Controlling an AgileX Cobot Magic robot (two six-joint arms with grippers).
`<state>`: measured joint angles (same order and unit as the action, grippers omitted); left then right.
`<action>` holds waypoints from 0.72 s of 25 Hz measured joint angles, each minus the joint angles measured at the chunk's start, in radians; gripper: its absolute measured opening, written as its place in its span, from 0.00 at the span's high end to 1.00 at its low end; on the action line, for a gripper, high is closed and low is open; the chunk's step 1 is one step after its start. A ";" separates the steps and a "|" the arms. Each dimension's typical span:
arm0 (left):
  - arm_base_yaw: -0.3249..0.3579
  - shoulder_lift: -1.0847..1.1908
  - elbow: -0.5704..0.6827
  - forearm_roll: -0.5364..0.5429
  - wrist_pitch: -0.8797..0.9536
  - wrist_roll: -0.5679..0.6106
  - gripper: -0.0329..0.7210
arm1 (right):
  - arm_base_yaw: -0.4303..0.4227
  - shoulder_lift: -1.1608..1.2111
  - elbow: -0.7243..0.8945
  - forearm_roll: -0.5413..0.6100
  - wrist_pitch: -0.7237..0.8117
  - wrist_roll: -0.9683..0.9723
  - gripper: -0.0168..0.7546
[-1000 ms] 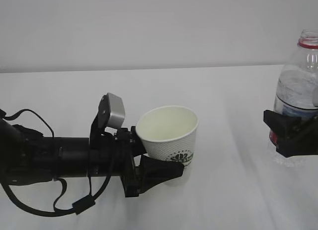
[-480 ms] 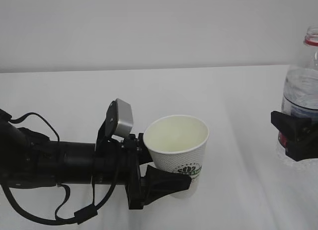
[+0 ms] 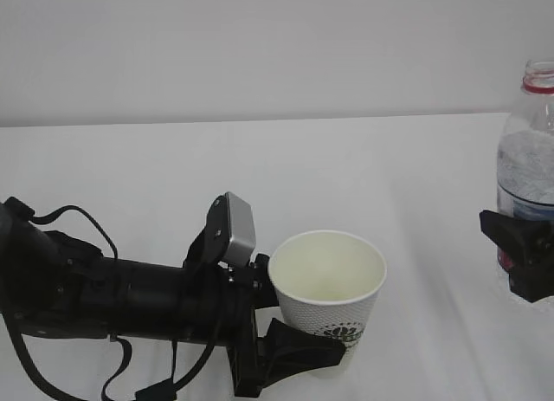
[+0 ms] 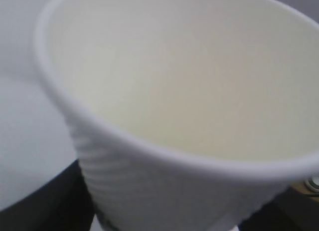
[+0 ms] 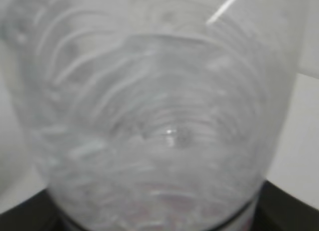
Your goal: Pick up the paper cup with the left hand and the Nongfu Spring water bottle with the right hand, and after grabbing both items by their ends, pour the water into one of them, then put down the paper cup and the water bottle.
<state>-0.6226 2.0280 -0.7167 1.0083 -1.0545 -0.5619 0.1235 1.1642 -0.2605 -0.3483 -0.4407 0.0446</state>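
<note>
We clamp the paper cup [image 3: 327, 284] upright in the left gripper [image 3: 299, 353] and the uncapped Nongfu Spring water bottle [image 3: 526, 171] in the right gripper [image 3: 519, 254], ready for pouring.

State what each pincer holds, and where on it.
Left pincer grips the paper cup around its lower body. Right pincer grips the water bottle around its labelled middle.

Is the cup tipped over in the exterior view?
No, the paper cup stands upright with its open mouth up, gripped low by the left hand.
</note>
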 joint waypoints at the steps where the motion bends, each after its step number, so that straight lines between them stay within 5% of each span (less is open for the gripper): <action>1: 0.000 0.000 0.000 0.002 0.000 0.000 0.23 | 0.000 0.000 0.001 -0.007 0.004 -0.005 0.35; 12: -0.005 0.000 -0.022 0.036 0.007 0.000 0.23 | 0.000 0.000 0.002 -0.015 0.006 -0.112 0.35; 18: -0.064 0.000 -0.087 0.031 0.059 0.000 0.23 | 0.000 0.000 0.002 -0.015 0.006 -0.156 0.35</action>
<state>-0.6865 2.0280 -0.8041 1.0391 -0.9950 -0.5624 0.1235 1.1642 -0.2582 -0.3634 -0.4347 -0.1111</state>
